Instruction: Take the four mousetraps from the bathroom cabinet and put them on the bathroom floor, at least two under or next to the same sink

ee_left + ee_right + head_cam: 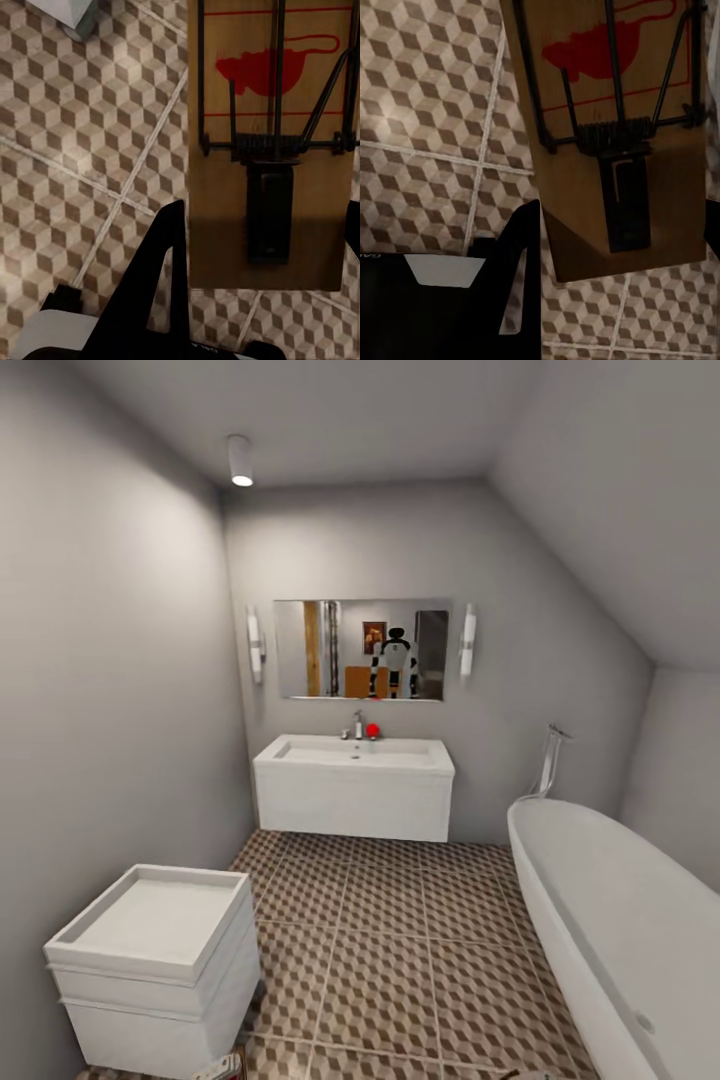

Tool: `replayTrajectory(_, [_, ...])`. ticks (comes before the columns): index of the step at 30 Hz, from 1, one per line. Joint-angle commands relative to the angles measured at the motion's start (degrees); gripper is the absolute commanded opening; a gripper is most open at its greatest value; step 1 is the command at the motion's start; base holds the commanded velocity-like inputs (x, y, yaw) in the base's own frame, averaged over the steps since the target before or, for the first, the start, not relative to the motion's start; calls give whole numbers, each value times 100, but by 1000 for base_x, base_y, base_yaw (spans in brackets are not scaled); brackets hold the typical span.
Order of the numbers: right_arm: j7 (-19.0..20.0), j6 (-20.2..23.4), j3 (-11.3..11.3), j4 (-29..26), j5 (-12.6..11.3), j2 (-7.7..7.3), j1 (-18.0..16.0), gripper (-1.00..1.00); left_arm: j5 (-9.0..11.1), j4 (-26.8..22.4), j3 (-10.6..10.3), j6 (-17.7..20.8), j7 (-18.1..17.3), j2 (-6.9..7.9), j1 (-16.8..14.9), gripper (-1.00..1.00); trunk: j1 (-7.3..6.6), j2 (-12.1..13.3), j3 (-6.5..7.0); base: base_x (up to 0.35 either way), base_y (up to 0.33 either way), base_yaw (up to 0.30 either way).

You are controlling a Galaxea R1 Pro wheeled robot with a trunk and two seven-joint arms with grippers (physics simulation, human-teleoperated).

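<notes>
Head view: bathroom floor (pixel 400 960) of brown, beige and white cube-pattern tiles runs as an open lane between a white boxy unit (pixel 155 960) on the left and the rounded white bathtub (pixel 610 920) on the right, up to the sink (pixel 352 754). The sink is one shallow rectangular white basin with a chrome tap on a white vanity against the far wall; one mirror (pixel 361 649) hangs above it, flanked by two tube lamps.

Two mousetraps counted. Left wrist view: the left gripper (pixel 262 247) is clamped on a flat tan wooden mousetrap (pixel 225 225) with red rodent print and dark wire spring, held above the tiles. Right wrist view: the right gripper (pixel 619 232) is closed on a second mousetrap (pixel 577 247), same make, tilted.
</notes>
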Motion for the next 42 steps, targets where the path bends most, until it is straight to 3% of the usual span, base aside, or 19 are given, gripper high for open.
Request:
replayTrajectory(1, [-35, 39, 49, -22, -61, -5, 2, -100, 28, 14, 20, 9, -10, 2, -6, -100, 5, -4, -2, 331, -21, 72])
replayTrajectory(23, [-32, 39, 49, -22, -68, -5, 4, -100, 28, 14, 17, 7, -14, -7, -6, -100, 5, -4, -2, 334, -3, 11])
replayTrajectory(42, [-26, 39, 48, -22, -70, -5, 2, -100, 24, 14, 11, -69, -14, -23, -6, -100, 5, -4, -2, 300, -59, -135])
